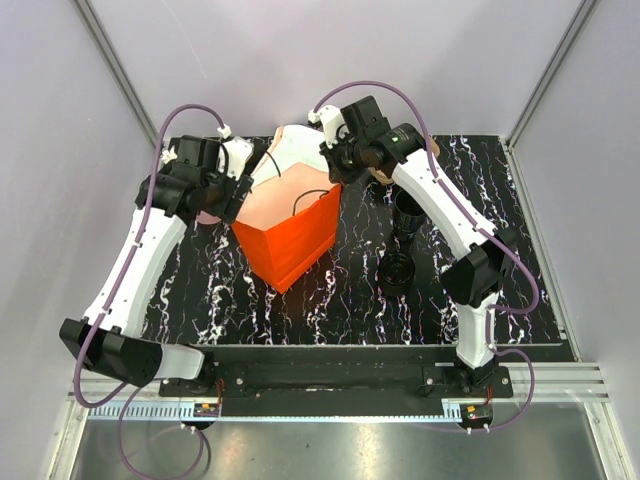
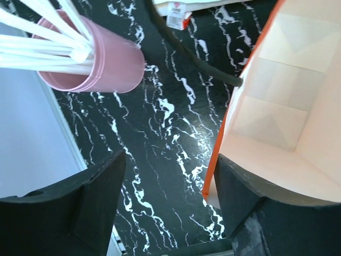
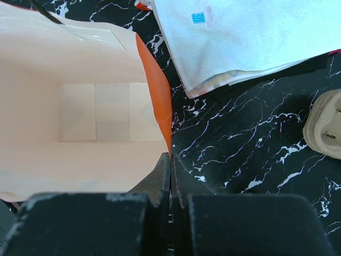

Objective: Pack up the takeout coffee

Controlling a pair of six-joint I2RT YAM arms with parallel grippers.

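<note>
Right gripper (image 3: 170, 157) is nearest the lens in its wrist view: both fingers are pressed together with no gap, and the orange rim of the orange paper bag (image 3: 96, 112) runs straight into the seam between them, so the gripper is clamped on the bag's right wall. The bag stands upright and open on the black marbled table (image 3: 240, 160), and its pale floor is bare where it shows. Left gripper (image 2: 170, 160) stands with fingers well apart, straddling the bag's left wall, one finger outside and one over the inside; it is not gripping the wall. Just beyond it is a pink cup (image 2: 106, 64) holding white stirrers (image 2: 42, 32). A white napkin packet (image 3: 240, 37) lies behind the bag, and part of a cardboard tray (image 3: 325, 125) shows to the right. The takeout coffee (image 1: 397, 272) stands on the table, right of the bag and apart from it, touched by neither gripper. A second dark round item (image 1: 408, 213) sits just behind it, partly under the right arm.
</note>
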